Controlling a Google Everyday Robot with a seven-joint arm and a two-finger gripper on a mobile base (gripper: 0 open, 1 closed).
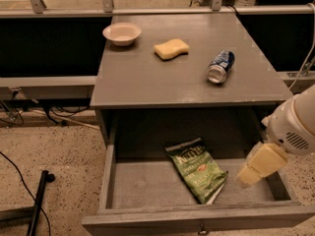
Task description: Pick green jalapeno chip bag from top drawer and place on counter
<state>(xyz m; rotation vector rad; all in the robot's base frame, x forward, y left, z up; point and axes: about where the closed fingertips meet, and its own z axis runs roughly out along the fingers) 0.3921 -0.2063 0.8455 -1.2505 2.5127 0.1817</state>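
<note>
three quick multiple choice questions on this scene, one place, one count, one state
1. Where is the crinkly green foil chip bag? A in the open grey wooden top drawer B on the floor C on a chair
2. How many things sit on the flat grey counter? A two B three C five
3. How is the blue soda can? A upright B crushed flat C on its side
A: it lies there, the robot's pale hand over the drawer's right side. B: white bowl, yellow sponge, can. C: its round end faces us.
</note>
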